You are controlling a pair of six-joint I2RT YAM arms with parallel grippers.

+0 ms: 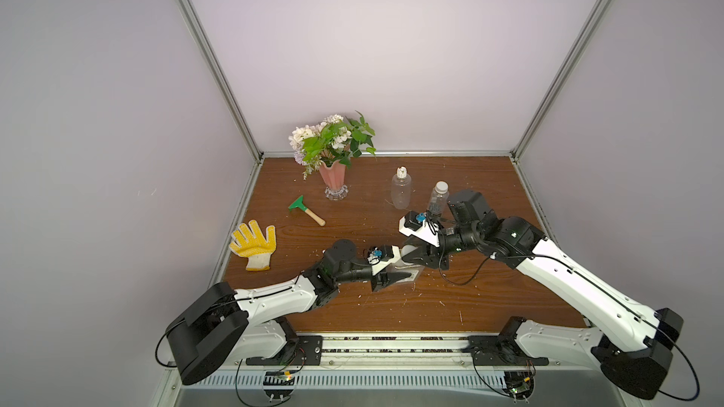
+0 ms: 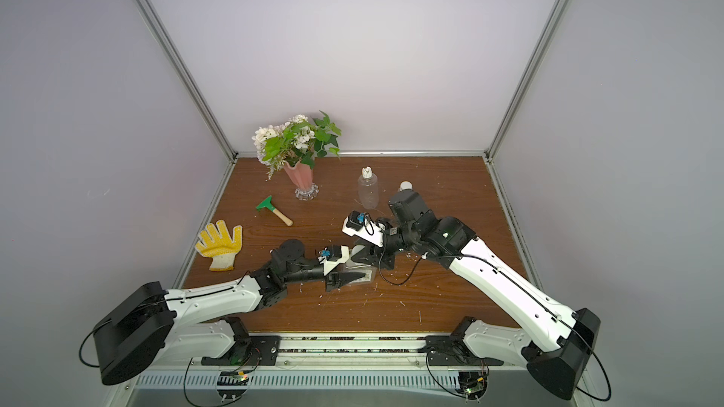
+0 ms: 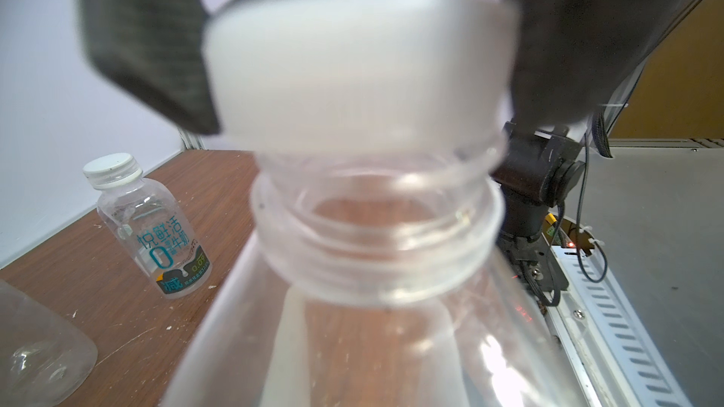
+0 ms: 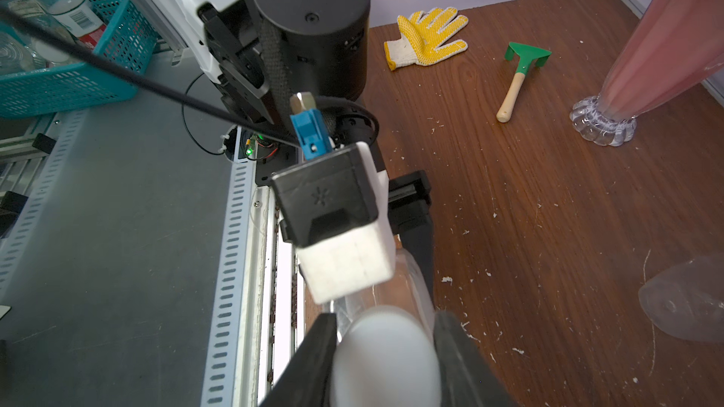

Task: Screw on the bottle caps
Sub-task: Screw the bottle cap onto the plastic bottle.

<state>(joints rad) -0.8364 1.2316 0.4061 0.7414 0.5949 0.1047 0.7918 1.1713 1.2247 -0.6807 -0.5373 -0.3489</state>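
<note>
Left tool [image 1: 403,276] is part open around the clear square plastic bottle [image 3: 352,346]; right tool [image 4: 386,330] pinches a round white plastic cap [image 3: 352,64], tilted on its threaded mouth

On worktop [image 1: 391,307]: vase [image 1: 333,180] by back edge, left of ctr; round bottle [image 1: 401,189] to its rt, slim bottle [image 1: 438,199] rt of that; hoe [image 1: 305,209] in front of vase; glove [image 1: 254,244] by left edge; 3rd bottle [image 3: 376,236] mid-worktop, cap [image 3: 360,64] at its mouth.

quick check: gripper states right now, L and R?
Left gripper: part open around the clear bottle.
Right gripper: shut on the white cap, at that bottle's neck.
</note>
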